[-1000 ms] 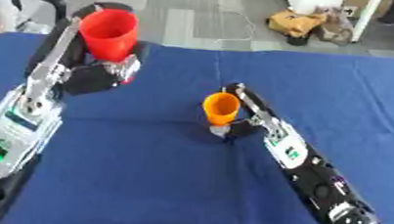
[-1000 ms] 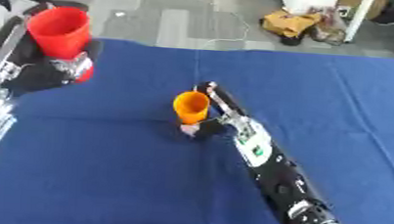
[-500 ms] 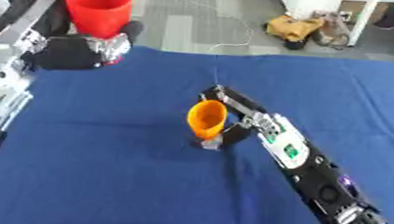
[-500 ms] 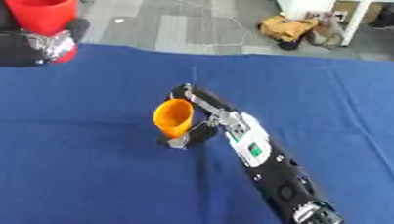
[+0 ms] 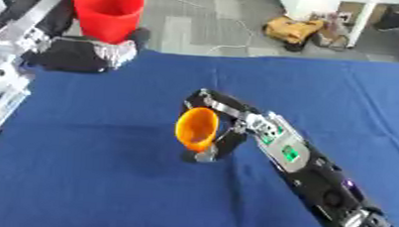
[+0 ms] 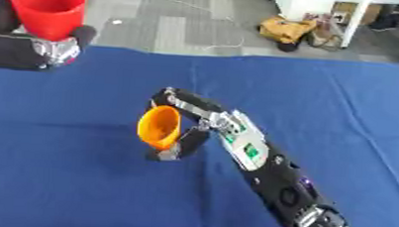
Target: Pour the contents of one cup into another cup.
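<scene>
Right hand (image 5: 223, 132) curled round the orange cup (image 5: 196, 128), tilted above the blue table (image 5: 103, 179); left hand (image 5: 85, 56) clasps the raised red cup (image 5: 108, 5), well apart, so pouring now risks spillage.

Black arms with silver plates, green lights on the right forearm (image 5: 283, 150), silver-knuckled left hand (image 5: 85, 54).

The right hand (image 6: 187, 129) is over the middle of the bench (image 6: 77, 187), which has a blue cover. Its fingers curl around an orange cup (image 6: 160, 127), tilted with its mouth to the left. The left hand (image 6: 33, 50) is at the far left corner of the bench and holds a red cup (image 6: 46, 6) upright.
</scene>
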Tool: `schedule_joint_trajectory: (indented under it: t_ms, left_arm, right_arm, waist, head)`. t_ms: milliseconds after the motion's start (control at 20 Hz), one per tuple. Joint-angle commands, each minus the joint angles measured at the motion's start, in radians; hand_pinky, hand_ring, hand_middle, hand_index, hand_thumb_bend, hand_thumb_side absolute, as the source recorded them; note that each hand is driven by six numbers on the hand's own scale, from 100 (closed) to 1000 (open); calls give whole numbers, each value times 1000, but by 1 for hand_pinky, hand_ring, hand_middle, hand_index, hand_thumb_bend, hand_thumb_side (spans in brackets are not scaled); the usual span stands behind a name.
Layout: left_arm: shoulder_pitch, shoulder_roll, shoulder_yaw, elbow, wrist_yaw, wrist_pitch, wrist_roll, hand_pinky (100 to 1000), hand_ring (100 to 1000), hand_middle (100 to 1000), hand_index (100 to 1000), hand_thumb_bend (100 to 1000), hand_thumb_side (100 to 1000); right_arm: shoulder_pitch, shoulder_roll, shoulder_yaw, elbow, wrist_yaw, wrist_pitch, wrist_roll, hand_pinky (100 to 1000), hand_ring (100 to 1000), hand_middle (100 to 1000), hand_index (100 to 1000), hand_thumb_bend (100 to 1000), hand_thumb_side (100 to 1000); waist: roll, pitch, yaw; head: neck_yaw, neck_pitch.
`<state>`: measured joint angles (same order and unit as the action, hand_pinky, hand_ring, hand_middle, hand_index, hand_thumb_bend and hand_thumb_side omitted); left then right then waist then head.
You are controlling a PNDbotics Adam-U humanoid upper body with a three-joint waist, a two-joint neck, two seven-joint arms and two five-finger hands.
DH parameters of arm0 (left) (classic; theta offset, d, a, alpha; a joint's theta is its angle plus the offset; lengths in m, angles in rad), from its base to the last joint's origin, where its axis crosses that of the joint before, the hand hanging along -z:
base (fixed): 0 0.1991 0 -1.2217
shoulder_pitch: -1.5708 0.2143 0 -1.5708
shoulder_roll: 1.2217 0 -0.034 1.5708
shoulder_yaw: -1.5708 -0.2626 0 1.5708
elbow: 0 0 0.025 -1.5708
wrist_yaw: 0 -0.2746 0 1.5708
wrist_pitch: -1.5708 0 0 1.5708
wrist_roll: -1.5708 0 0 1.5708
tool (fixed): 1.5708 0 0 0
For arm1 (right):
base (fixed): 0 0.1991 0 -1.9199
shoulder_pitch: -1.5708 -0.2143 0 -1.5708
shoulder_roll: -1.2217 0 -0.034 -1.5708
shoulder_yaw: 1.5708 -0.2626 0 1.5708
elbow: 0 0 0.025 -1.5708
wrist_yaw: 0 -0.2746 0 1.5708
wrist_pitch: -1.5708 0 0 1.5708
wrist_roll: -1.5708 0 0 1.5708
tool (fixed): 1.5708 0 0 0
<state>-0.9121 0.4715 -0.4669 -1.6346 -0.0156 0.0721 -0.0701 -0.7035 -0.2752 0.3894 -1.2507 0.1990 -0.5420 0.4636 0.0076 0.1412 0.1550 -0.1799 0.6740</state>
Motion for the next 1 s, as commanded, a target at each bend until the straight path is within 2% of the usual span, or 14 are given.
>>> schedule_joint_trajectory:
  t_ms: [50,600,1000]
  left_arm:
    - [-33,18,-6,15,-55,-29,7,112,450,441,787,238,100]
    - [-44,-27,-29,87,-248,-107,23,115,441,433,789,279,100]
    - [-49,-51,-35,76,-399,-176,18,129,433,425,796,314,100]
  right_arm:
    - [-16,9,27,-75,-58,26,54,220,411,286,442,274,129]
    - [-27,27,42,-154,-249,144,186,221,413,286,442,272,138]
    - [-25,33,38,-155,-285,178,221,223,414,287,443,271,143]
  waist:
    - [0,-19,-3]
    - [-5,-20,-12]
    - [-6,-20,-14]
  head:
    - [5,-5]
    - [6,-4]
    - [7,-4]
